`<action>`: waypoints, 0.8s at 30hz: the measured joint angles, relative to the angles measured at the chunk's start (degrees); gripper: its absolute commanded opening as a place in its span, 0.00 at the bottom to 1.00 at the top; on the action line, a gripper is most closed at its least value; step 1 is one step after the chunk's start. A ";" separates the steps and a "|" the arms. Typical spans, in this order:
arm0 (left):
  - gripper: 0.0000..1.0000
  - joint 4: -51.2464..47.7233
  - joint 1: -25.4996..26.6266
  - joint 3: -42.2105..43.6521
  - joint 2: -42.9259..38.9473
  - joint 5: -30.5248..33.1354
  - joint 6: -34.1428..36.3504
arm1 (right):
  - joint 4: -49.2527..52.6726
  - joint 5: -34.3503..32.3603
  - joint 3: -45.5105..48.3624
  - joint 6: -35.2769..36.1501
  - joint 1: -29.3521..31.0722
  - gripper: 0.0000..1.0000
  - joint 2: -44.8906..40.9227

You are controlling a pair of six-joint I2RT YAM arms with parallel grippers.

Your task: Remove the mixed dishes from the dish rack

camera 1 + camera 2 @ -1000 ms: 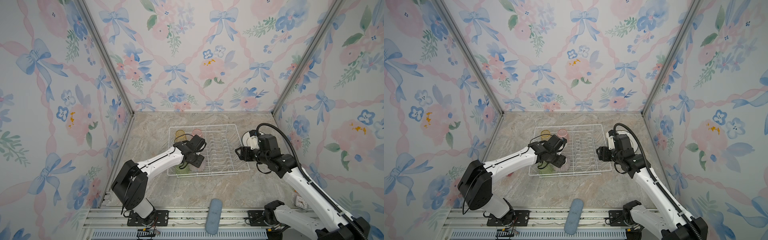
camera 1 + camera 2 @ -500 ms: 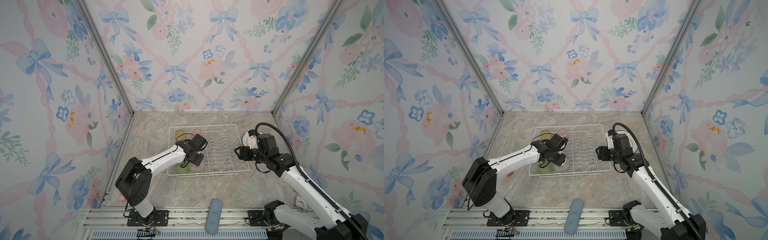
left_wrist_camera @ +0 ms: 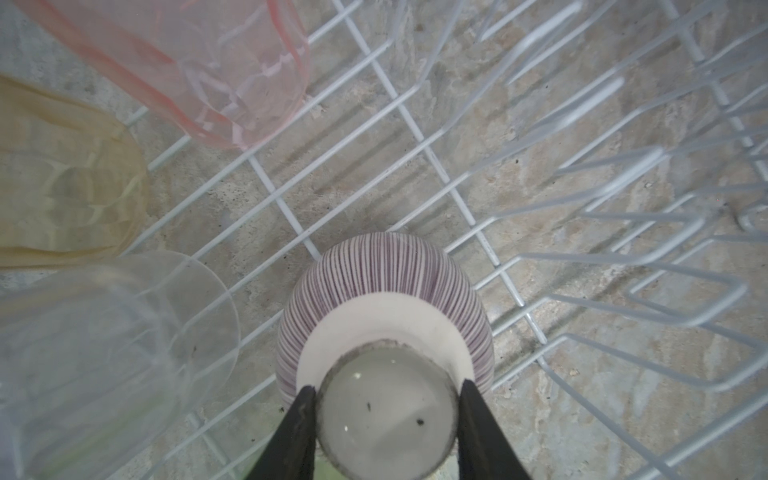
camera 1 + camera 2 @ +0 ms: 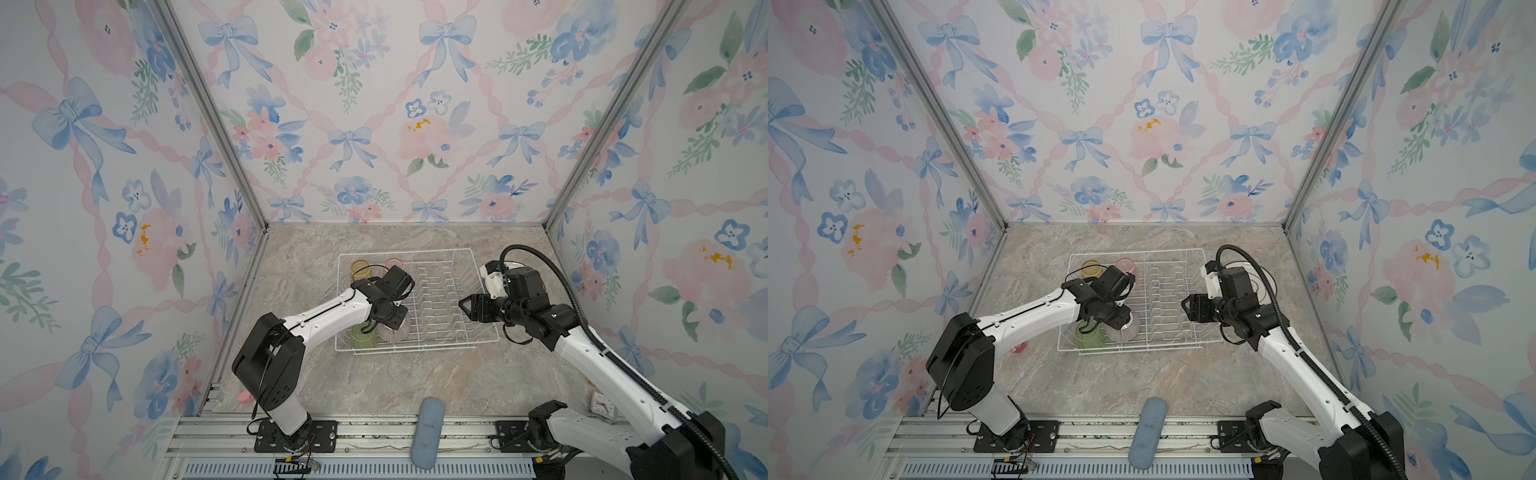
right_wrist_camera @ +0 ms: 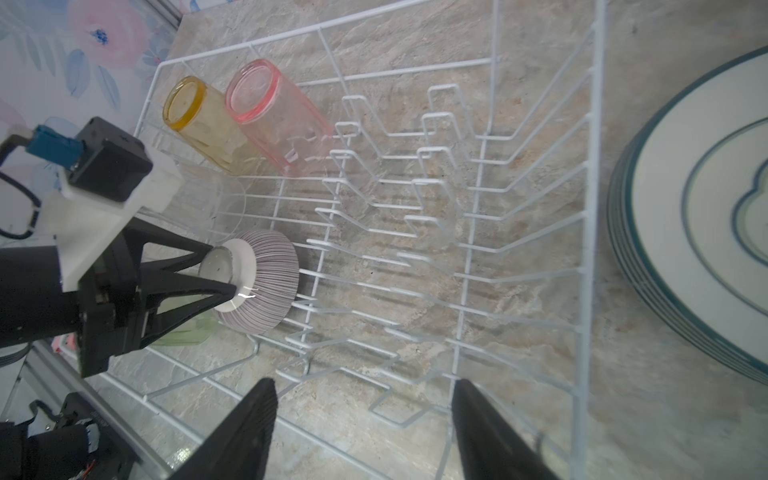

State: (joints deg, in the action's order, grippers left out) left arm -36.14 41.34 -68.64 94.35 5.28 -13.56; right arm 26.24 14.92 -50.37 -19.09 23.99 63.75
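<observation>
Both arms wear white moulded shells over their long links, with black housings at the joints. The left arm [image 4: 328, 311] has a bulky black shoulder block [image 4: 270, 365]. On the right arm [image 4: 606, 361] a ribbed black hose [image 4: 524, 246] runs from wrist to shoulder. At the near edge, each arm is mounted on a black base plate [image 4: 324, 434] fixed with screws.

The left gripper [image 5: 220, 270] has black, triangular open-frame fingers [image 5: 174, 249] below a white bracket [image 5: 104, 216]. The bracket bears a black camera box [image 5: 110, 160] with a blue plug [image 5: 54, 145]. The right gripper [image 5: 363, 384] has the same open-frame fingers.

Your top views look steeply down over the whole tabletop [image 4: 395, 382]; both wrist views sit close, sharing the dish rack [image 5: 597, 124].
</observation>
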 measured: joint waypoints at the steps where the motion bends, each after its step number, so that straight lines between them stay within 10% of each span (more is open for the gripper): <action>1: 0.23 -0.22 -0.15 -0.07 0.00 -0.13 -0.02 | -0.46 1.14 0.00 -0.07 0.76 0.70 0.92; 24: 0.23 -1.27 -2.91 -0.46 -3.67 -2.78 0.00 | -13.27 13.00 -0.07 -6.14 11.72 0.69 14.40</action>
State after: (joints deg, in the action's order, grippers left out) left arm -37.41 38.44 -69.10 90.67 2.50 -13.56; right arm 12.97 27.92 -50.43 -25.23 35.70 78.15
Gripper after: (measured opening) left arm 0.217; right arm 0.694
